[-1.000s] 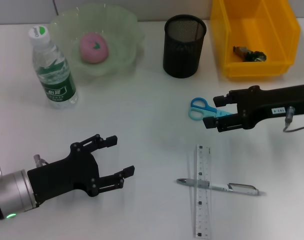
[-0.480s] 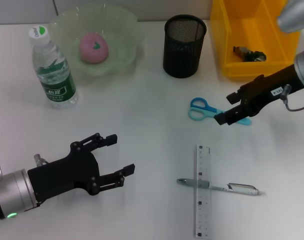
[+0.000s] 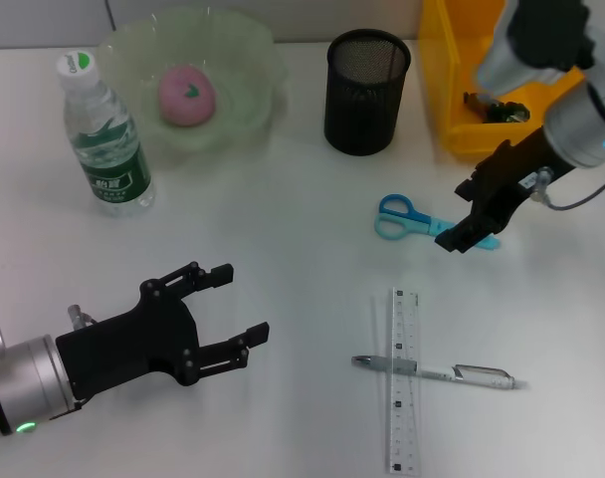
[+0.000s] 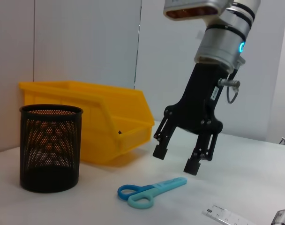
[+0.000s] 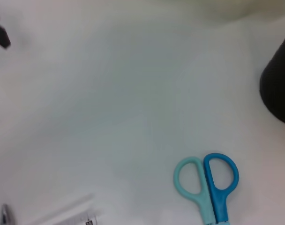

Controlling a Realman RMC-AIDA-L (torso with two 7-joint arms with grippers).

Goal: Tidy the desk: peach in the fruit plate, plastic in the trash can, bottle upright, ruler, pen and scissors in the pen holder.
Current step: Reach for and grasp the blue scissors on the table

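**A:** Where does your right gripper [image 3: 464,217] stand?

**B:** You have it over the blade end of the scissors [image 3: 414,219], fingers pointing down. In the left wrist view the right gripper [image 4: 176,160] hangs just above the scissors [image 4: 149,191] with its jaws spread and nothing between them; the tips are clear of the desk.

**A:** And the scissors themselves?

**B:** You see them lying flat on the white desk [image 3: 302,249], closed, the blue and pale teal handle loops turned toward the robot's left. They sit between the black mesh pen holder [image 3: 367,91] and the ruler [image 3: 404,378]. The right wrist view shows the scissors [image 5: 209,184] from above, handles up in that picture.

**A:** The other items?

**B:** Your ruler lies lengthwise on the near desk, and the pen [image 3: 437,371] lies across it, touching it. The peach [image 3: 187,95] is in the green fruit plate [image 3: 248,55]. The bottle [image 3: 102,133] stands upright just beside the plate. The yellow bin [image 3: 460,75] stands beside the pen holder with a small dark object [image 3: 496,108] in it; you cannot tell what it is.

**A:** Left arm?

**B:** Your left gripper [image 3: 239,312] hovers low at the near left, fingers wide apart, holding nothing.
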